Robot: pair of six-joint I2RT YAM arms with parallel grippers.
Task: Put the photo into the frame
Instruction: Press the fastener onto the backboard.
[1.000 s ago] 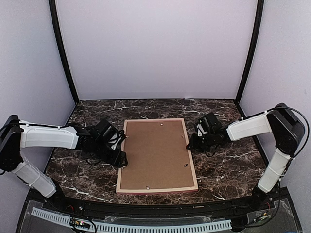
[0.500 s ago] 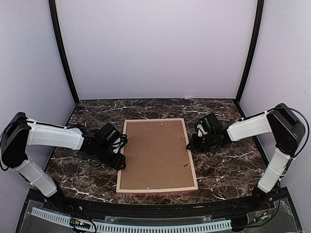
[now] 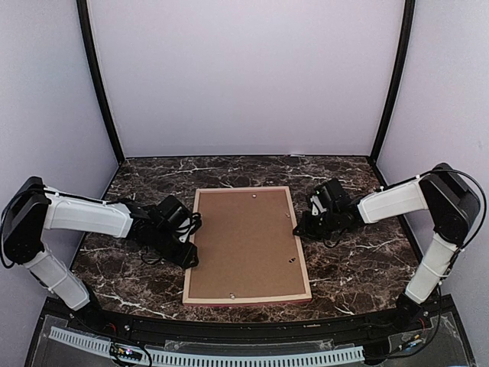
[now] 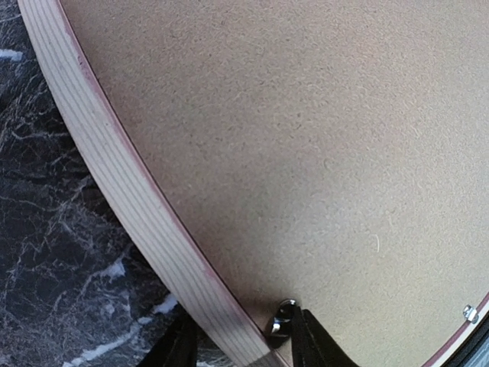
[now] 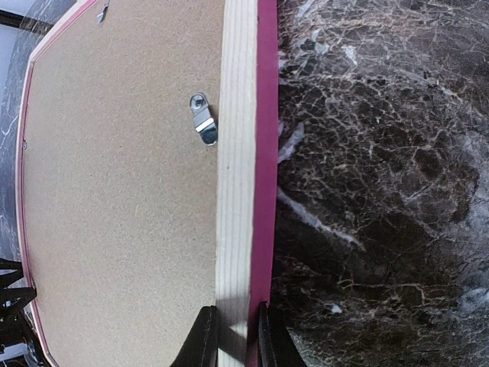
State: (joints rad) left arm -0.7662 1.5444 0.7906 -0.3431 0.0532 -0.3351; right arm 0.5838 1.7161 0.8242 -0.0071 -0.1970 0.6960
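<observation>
Left arm point(image 3: 80, 216) and right arm point(image 3: 391, 200) had white shells, black joints, looping black cables. Left gripper point(image 4: 241, 345) and right gripper point(image 5: 234, 338) were black.

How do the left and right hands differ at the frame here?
The left hand loosely straddles the frame's left rail, with a metal clip between its fingers. The right hand clamps the right rail, farther back, with no clip between. Both are at the edges of the frame's upturned back.
</observation>
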